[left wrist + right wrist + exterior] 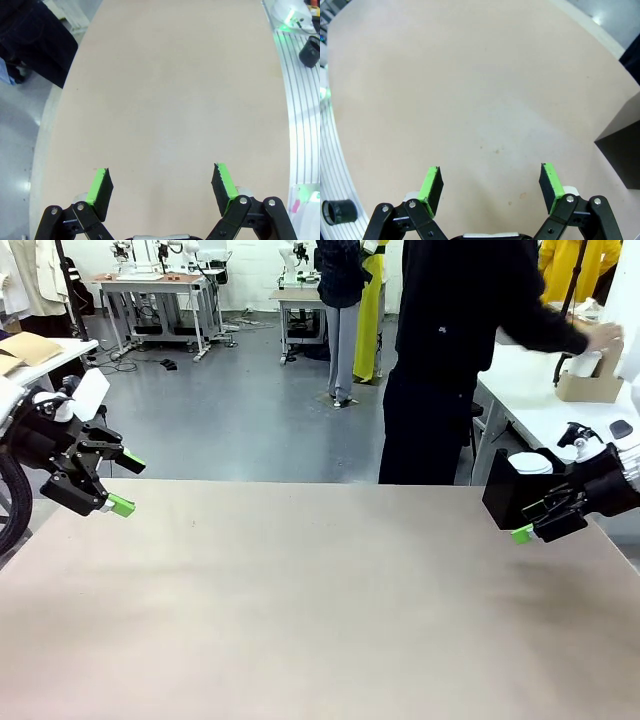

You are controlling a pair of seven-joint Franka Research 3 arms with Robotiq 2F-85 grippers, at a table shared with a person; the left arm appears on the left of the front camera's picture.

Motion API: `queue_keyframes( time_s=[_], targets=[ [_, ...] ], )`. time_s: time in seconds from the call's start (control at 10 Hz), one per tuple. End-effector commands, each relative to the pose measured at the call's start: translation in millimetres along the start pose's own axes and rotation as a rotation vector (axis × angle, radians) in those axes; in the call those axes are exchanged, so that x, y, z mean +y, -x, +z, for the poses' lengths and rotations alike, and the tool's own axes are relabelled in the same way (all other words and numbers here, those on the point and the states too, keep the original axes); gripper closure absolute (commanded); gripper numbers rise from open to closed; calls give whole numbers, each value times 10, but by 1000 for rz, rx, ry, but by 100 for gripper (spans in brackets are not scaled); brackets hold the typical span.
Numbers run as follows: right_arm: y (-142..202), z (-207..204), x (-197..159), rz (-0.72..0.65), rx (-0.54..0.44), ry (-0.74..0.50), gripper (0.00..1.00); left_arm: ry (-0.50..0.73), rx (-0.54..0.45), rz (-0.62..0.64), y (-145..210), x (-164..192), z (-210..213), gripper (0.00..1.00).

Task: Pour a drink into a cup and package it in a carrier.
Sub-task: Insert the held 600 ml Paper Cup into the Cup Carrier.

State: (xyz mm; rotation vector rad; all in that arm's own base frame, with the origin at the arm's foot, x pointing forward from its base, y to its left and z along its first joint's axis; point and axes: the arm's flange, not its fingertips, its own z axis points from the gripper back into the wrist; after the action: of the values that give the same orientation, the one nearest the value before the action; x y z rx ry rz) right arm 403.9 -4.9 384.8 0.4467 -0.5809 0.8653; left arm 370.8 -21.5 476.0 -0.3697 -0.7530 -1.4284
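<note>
I see my left hand [122, 483] at nine o'clock and right hand [491, 189] at three, both spread wide, empty; the black box [522, 490] perhaps holds a cup.

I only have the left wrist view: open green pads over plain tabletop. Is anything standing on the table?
Observer: Yes, a black box stands at the far right edge of the table, with something white and round in its open top.
Operator: Is the right gripper holding it?
Observer: No, the right gripper hangs open and empty beside it.
Operator: And the person?
Observer: Facing a side table, one hand on a brown cardboard piece.
</note>
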Motion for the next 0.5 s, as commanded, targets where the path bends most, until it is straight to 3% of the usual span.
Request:
queue_keyframes(
  time_s=[0.0,0.4],
  targets=[
    [-12,13,-8,7,3,13,3,-2,-27,-17,17,10,-8,0],
    [-12,13,-8,7,3,13,3,-2,-27,-17,17,10,-8,0]
  ],
)
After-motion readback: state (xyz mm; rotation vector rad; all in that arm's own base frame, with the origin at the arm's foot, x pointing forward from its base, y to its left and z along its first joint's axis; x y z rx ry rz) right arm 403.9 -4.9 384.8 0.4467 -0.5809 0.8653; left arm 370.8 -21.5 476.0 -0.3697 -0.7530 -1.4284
